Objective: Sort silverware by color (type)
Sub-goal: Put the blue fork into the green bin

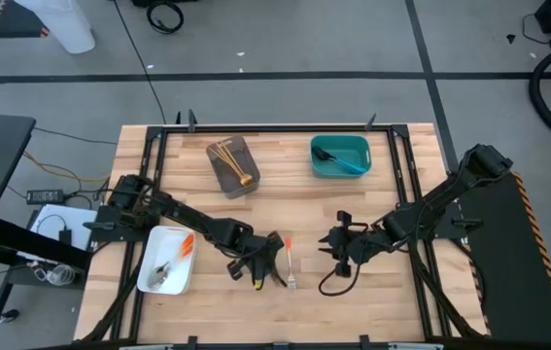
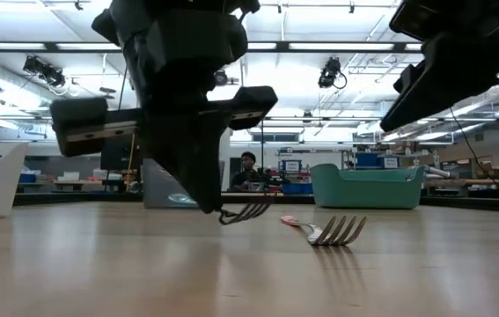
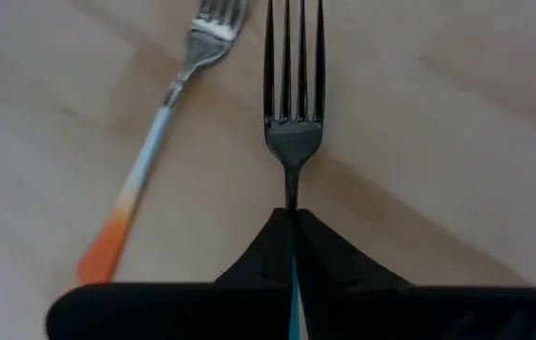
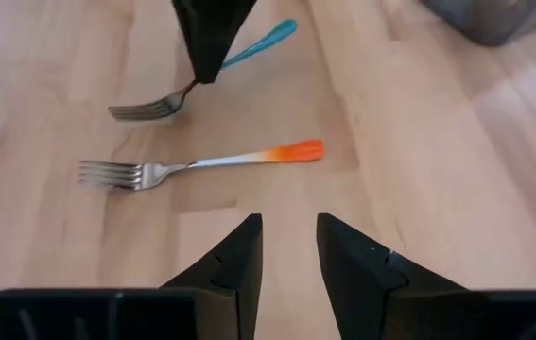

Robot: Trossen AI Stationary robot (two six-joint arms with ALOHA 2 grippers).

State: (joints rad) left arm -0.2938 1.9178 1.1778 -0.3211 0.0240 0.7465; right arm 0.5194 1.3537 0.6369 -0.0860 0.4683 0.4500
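Left gripper (image 3: 294,222) clamped on neck of dark-tined, blue-handled fork (image 3: 294,113), tines lifted just off wood. Orange-handled silver fork (image 3: 159,142) lies just beside it. Right gripper (image 4: 286,250) hovers nearby, fingers apart, empty. Your next move, likely: carry to teal tray (image 1: 339,167).

Two dark jointed arms, black cables, wedge-shaped pincer fingers (image 4: 241,253).

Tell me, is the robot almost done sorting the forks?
Nearly. Gold forks already lie in the grey tray, blue-handled ones in the teal tray, and orange ones in the white tray. The left end effector is shut on a blue-handled fork. One orange-handled fork waits on the table, near the open right end effector.
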